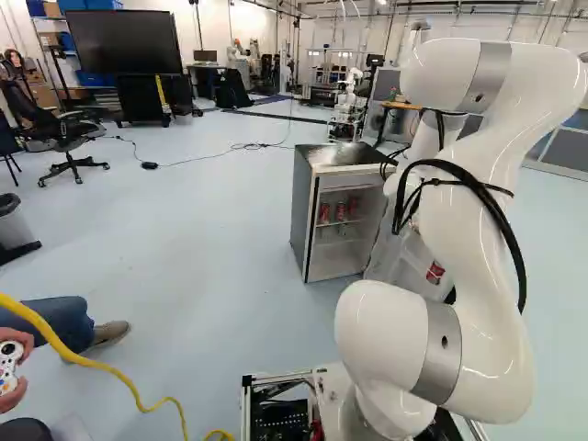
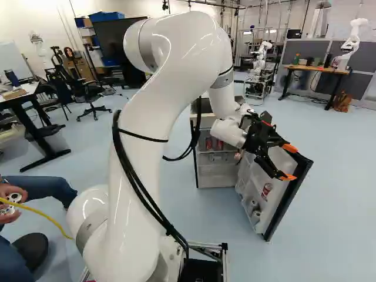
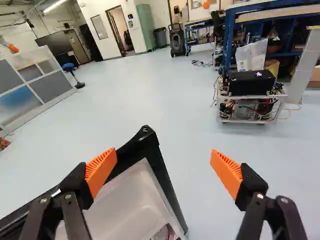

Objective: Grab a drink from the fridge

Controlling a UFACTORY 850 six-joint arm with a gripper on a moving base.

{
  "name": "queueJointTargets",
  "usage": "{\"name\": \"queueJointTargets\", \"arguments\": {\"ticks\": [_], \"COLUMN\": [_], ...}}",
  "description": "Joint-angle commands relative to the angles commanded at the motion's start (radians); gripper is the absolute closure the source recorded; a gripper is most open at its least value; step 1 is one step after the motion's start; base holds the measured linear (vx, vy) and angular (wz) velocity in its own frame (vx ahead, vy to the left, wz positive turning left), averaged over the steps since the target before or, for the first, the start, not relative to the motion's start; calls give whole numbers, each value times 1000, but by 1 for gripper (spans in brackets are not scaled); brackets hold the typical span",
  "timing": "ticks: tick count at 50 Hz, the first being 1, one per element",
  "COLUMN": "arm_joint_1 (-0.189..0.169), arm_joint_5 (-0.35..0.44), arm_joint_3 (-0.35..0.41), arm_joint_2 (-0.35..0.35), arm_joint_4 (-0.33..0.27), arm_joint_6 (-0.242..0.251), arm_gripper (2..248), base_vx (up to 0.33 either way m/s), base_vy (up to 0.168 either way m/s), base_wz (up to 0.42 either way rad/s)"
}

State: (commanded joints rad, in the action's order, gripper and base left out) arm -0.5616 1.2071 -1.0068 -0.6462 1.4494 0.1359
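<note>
Orange ribbed pads (image 3: 102, 169) near black-edged door (image 3: 161, 175)

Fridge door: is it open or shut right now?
Open: the door stands swung out from the fridge, and red cans show inside.

Open fridge (image 1: 303, 207), red cans (image 1: 341, 212) upright inside

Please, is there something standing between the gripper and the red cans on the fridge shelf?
The fridge door is swung open, so nothing visible covers the red cans. But the gripper is at the door's outer end, with the door's black corner near one finger; that corner could obstruct its way back.
</note>
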Motion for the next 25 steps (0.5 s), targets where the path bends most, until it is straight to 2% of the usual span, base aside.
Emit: {"name": "queueJointTargets", "arguments": {"ticks": [12, 25], "arm_joint_1": [-22, -3], "arm_joint_5": [0, 3], "arm_joint_3": [-39, 23], "arm_joint_2": [-23, 14], "arm_joint_4": [0, -20], "arm_joint_6": [0, 0], "arm_gripper": [3, 3], "base_vx": [0, 0], "base_vy": [0, 0], "base_wz": [0, 0]}}
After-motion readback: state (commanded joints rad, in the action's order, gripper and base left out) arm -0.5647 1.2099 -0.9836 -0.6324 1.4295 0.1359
